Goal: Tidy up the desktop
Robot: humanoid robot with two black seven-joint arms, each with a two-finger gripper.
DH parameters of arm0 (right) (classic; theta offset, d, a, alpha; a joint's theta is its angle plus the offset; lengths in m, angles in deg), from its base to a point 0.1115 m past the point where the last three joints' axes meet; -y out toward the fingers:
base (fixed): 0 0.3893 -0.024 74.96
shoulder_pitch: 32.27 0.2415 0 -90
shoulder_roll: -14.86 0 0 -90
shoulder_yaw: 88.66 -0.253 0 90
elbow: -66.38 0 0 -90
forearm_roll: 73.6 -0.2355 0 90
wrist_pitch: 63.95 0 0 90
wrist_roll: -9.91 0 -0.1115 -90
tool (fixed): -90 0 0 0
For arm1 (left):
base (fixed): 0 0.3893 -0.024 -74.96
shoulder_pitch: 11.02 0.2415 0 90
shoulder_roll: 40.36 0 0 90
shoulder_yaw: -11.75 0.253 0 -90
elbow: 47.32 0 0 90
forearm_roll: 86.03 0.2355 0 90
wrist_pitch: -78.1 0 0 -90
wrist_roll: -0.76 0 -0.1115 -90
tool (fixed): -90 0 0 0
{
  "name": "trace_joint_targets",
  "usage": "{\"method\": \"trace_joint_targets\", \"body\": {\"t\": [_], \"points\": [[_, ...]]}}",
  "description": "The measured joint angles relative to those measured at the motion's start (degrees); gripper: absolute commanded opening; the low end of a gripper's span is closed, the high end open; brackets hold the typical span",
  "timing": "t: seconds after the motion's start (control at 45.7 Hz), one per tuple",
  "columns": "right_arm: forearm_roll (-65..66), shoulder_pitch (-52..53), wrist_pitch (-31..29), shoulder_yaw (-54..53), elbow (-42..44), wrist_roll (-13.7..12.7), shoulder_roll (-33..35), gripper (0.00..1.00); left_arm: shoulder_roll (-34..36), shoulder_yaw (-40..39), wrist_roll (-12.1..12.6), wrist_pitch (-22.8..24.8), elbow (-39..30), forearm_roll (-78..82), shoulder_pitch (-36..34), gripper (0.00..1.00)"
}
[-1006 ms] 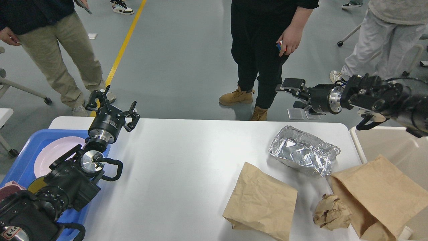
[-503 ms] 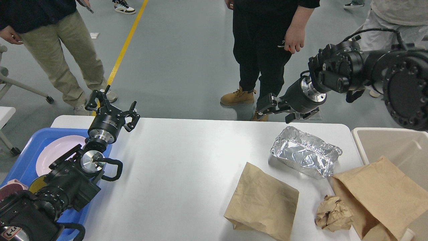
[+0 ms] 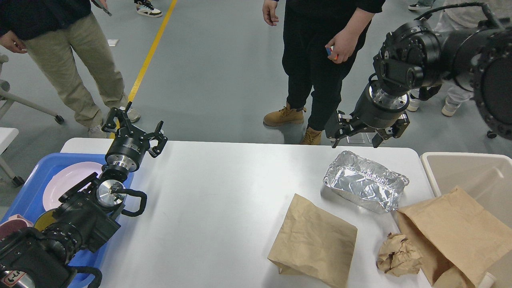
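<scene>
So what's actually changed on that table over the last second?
Only the right gripper moved: it swung from pointing sideways to pointing down, open, above the foil tray's far edge, holding nothing. The left gripper, both paper bags and the crumpled paper ball stayed put on the desktop.

Matte smooth white desktop (image 3: 224,200); crinkled shiny foil tray (image 3: 366,185); creased brown paper bag (image 3: 314,244); glossy blue plastic tray (image 3: 30,188).
</scene>
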Motion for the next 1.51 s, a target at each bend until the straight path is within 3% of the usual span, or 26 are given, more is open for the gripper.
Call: {"method": "trace_joint_targets", "body": {"t": [0.328, 0.984, 1.508], "points": [[-0.7, -8.9, -4.3, -4.6, -0.9, -0.1, 1.3, 1.0, 0.0, 0.0, 0.0, 0.0, 0.0, 0.0, 0.0, 0.97], [-1.0, -22.7, -1.1, -15.8, 1.1, -0.1, 9.7, 1.0, 0.0, 0.0, 0.0, 0.0, 0.0, 0.0, 0.0, 0.97], [-0.7, -27.2, -1.0, -16.8, 4.3, -0.4, 9.6, 1.0, 0.0, -0.2, 0.0, 0.0, 0.0, 0.0, 0.0, 0.97]]}}
